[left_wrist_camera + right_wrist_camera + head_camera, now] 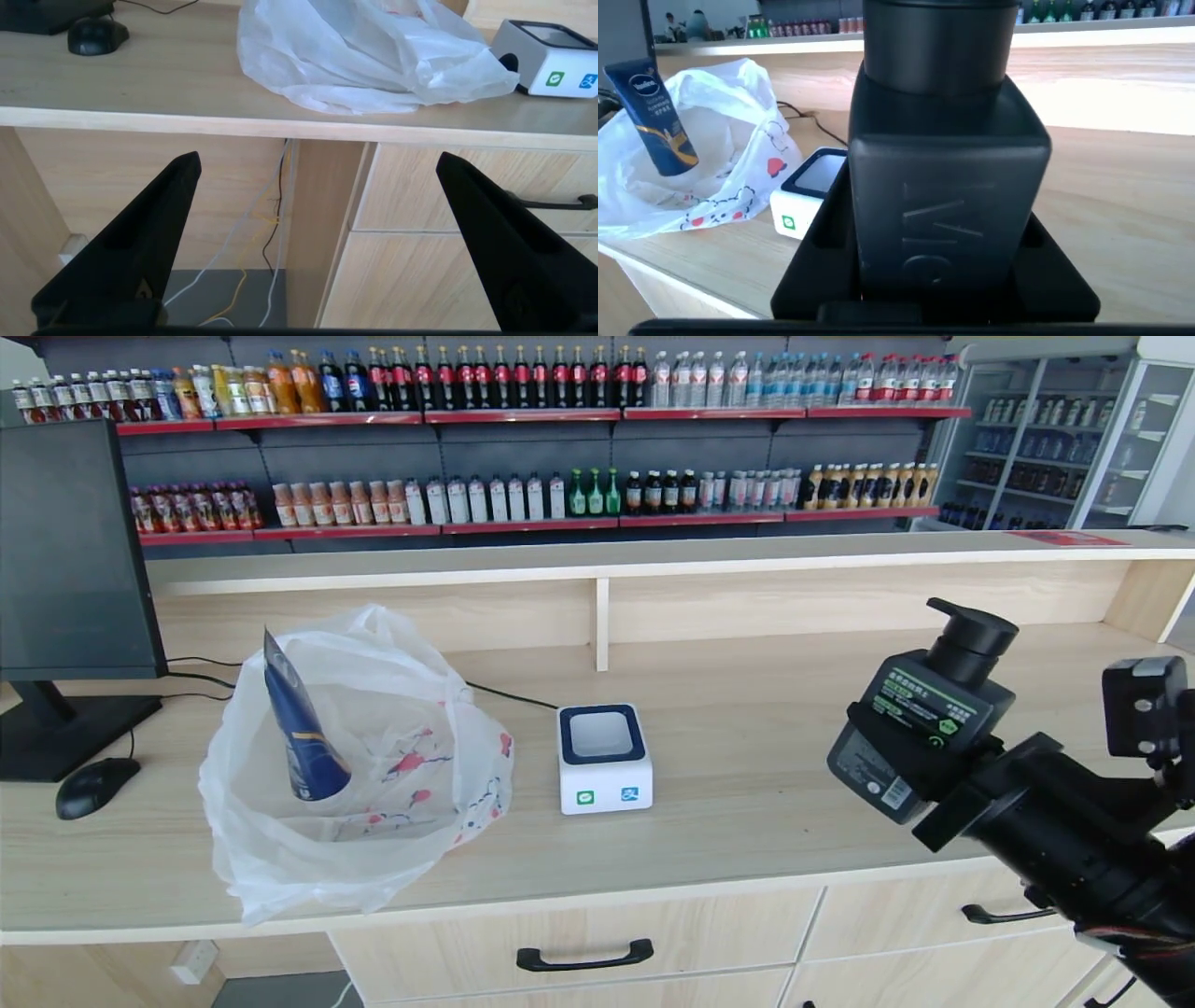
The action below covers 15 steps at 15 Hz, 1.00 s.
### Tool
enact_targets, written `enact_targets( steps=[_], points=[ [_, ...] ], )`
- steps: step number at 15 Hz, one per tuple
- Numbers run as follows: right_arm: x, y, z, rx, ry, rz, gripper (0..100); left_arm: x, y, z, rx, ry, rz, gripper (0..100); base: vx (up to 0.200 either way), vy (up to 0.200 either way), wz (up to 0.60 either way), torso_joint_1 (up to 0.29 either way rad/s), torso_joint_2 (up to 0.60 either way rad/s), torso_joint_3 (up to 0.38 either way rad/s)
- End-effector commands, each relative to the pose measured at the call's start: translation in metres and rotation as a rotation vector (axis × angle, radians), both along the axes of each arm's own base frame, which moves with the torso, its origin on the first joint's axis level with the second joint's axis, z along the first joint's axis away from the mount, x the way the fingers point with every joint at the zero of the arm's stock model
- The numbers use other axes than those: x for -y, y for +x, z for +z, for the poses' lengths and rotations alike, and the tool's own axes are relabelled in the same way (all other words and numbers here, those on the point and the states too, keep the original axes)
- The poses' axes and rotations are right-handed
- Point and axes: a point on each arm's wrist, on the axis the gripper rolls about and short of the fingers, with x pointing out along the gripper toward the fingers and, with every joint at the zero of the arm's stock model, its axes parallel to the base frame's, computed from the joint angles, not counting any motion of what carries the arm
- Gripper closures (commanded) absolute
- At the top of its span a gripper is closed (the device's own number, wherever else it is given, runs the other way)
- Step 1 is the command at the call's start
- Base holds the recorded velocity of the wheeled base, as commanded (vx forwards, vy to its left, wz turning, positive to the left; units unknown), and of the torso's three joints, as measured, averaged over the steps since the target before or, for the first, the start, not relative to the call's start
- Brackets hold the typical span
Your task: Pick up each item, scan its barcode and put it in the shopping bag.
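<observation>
My right gripper (943, 784) is shut on a black pump bottle (920, 723), held tilted in the air over the counter's right part, its barcode label facing my head camera. In the right wrist view the bottle (948, 187) stands between the jaws. The white barcode scanner (603, 758) with a dark blue frame sits mid-counter, also the scanner (811, 191). Left of it lies the open white shopping bag (373, 803) with a blue tube (299, 728) standing inside. My left gripper (318, 243) is open, raised in front of the counter's edge, near the bag (364, 56).
A monitor (70, 569) and a black mouse (93, 786) sit at the counter's left end, cables running behind the bag. A raised ledge (653, 565) backs the counter. Drawers with black handles (583, 957) are below. Shelves of bottles stand behind.
</observation>
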Motion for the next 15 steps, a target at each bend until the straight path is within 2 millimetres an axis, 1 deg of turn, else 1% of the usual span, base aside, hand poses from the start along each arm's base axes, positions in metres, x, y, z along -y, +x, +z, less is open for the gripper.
enact_targets(
  steps=[1,3,4,5,8,10,11,13,15],
  points=[
    [-0.001,-0.009,0.007,0.031,0.016,0.027,100,0.0,0.0,0.0,0.002,0.012,-0.003,0,0.0,0.0,0.0,0.0,0.0,0.0],
    [-0.008,-0.017,0.006,0.01,0.042,0.086,100,0.0,0.0,0.0,0.002,0.018,-0.001,0,0.0,0.0,0.0,0.0,0.0,0.0],
    [-0.014,-0.025,0.006,0.0,0.058,0.139,100,0.0,0.0,0.0,0.002,0.017,-0.001,0,0.0,0.0,0.0,0.0,0.0,0.0],
    [-0.014,-0.032,0.011,0.014,0.089,0.174,100,0.0,0.0,0.0,0.002,0.017,-0.001,0,0.0,0.0,0.0,0.0,0.0,0.0],
    [-0.018,-0.03,0.016,-0.021,0.169,0.253,100,0.0,0.0,0.0,0.002,0.018,-0.001,0,0.0,0.0,0.0,0.0,0.0,0.0],
    [-0.019,-0.03,0.009,-0.099,0.207,0.31,100,0.0,0.0,0.0,0.002,0.018,-0.001,0,0.0,0.0,0.0,0.0,0.0,0.0],
    [-0.02,-0.027,0.005,-0.139,0.23,0.31,100,0.0,0.0,0.0,0.002,0.018,-0.001,0,0.0,0.0,0.0,0.0,0.0,0.0],
    [-0.021,-0.028,0.003,-0.185,0.281,0.332,100,0.0,0.0,0.0,0.002,0.018,-0.001,0,0.0,0.0,0.0,0.0,0.0,0.0],
    [-0.021,-0.032,0.0,-0.22,0.296,0.349,100,0.0,0.0,0.0,0.002,0.017,-0.001,0,0.0,0.0,0.0,0.0,0.0,0.0]
  ],
)
